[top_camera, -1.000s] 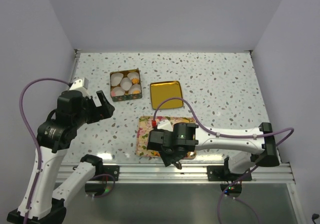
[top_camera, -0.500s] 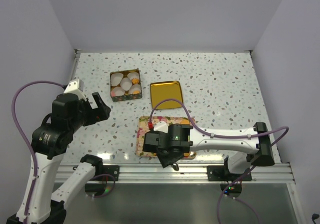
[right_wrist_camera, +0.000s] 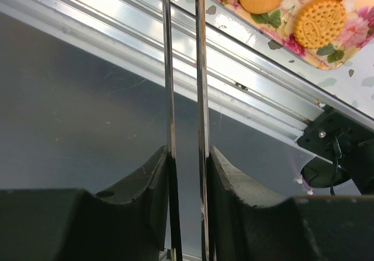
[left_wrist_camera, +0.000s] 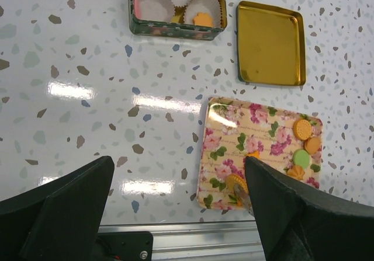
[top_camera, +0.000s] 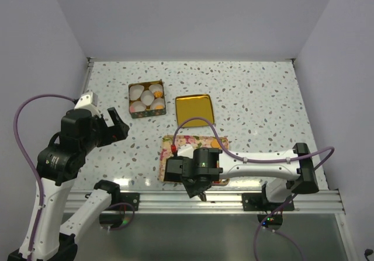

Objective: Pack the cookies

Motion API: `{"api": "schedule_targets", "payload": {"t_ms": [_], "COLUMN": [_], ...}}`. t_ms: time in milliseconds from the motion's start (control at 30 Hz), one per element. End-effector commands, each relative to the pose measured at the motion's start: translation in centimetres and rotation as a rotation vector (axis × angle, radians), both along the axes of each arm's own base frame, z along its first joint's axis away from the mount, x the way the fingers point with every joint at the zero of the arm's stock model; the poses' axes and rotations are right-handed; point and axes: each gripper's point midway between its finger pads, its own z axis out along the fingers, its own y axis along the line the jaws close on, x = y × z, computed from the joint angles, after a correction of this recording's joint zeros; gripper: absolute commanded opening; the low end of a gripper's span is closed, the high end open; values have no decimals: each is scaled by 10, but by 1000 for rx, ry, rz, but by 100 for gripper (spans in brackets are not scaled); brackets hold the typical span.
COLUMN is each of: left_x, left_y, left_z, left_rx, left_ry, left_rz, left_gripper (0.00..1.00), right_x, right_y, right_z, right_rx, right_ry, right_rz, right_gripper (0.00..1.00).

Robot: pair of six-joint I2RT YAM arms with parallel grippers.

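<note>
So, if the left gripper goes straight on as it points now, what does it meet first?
Most likely the bare table, beside the flowered tray. The left gripper is open above it; depth is unclear.

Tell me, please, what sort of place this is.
Probably a robotics lab cell: plain walls box in a speckled table, two arms are mounted on a rail at its edge, and a tray of cookies is laid out.
</note>
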Motion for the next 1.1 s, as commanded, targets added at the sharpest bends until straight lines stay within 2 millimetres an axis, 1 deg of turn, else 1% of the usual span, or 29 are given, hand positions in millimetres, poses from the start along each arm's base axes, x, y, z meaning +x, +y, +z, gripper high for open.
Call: {"api": "schedule_targets", "payload": {"t_ms": [0, 100, 167, 200, 233, 300, 333, 367, 400, 433, 467, 500, 533, 567, 600, 633, 667, 700, 733, 767, 800, 833, 867, 900, 933, 967, 1000, 1033, 1067], "left_x": [0, 0, 0, 0, 0, 1, 2, 2, 3, 3, 4, 5, 4, 5, 6, 6, 7, 7, 8, 7, 8, 8, 8, 7, 6, 5, 3, 2, -1], "left_y": [4, 5, 4, 5, 5, 5, 6, 6, 6, 6, 6, 5, 5, 5, 5, 5, 5, 5, 5, 5, 4, 3, 3, 3, 2, 2, 3, 3, 3], "left_z": [10, 10, 10, 11, 12, 14, 15, 16, 16, 19, 20, 20, 24, 25, 26, 29, 32, 32, 34, 36, 36, 38, 39, 39, 40, 41, 40, 41, 41], "left_rx": [27, 31, 33, 36, 38, 41, 43, 44, 45, 44, 46, 46, 44, 45, 47, 46, 47, 48, 46, 44, 43, 40, 38, 38, 35, 31, 33, 31, 29], "left_ry": [-28, -29, -27, -29, -33, -35, -35, -38, -37, -41, -45, -42, -49, -49, -46, -52, -57, -54, -57, -61, -56, -61, -60, -56, -58, -57, -50, -51, -52], "left_rz": [-2, -5, -8, -9, -8, -9, -6, -6, -8, -7, -6, -9, -10, -10, -13, -11, -11, -12, -12, -11, -12, -15, -16, -16, -21, -19, -19, -22, -21], "left_gripper": [100, 100, 100, 100, 100, 100, 100, 100, 100, 100, 100, 100, 100, 100, 100, 100, 100, 100, 100, 100, 100, 100, 100, 100, 100, 100, 100, 100, 100], "right_x": [4, 8, 11, 16, 19, 31, 36, 41, 53, 62, 70, 89, 99, 110, 132, 143, 153, 173, 185, 193, 207, 219, 224, 241, 249, 257, 270, 276, 283], "right_y": [9, 9, 13, 10, 16, 15, 23, 26, 28, 34, 40, 42, 50, 53, 57, 63, 67, 72, 80, 88, 93, 107, 115, 123, 131, 136, 145, 151, 158], "right_z": [13, 18, 26, 29, 38, 47, 59, 59, 64, 75, 74, 78, 90, 95, 92, 106, 109, 97, 113, 113, 116, 116, 116, 121, 114, 112, 112, 112, 106], "right_rx": [35, 43, 56, 46, 70, 53, 87, 76, 81, 111, 110, 122, 158, 173, 167, 206, 218, 183, 238, 254, 277, 311, 341, 394, 409, 433, 487, 514, 524], "right_ry": [-33, -53, -72, -94, -113, -162, -174, -183, -195, -212, -212, -219, -228, -237, -239, -250, -251, -245, -265, -257, -270, -274, -262, -276, -268, -265, -258, -257, -255], "right_rz": [-36, -43, -46, -51, -49, -60, -50, -53, -73, -65, -67, -100, -87, -92, -123, -106, -108, -109, -113, -110, -112, -111, -106, -124, -125, -133, -143, -141, -139], "right_gripper": [29, 27, 27, 26, 26, 26, 26, 26, 26, 26, 26, 26, 26, 26, 26, 26, 26, 26, 25, 25, 25, 25, 25, 25, 25, 25, 25, 25, 25]}}
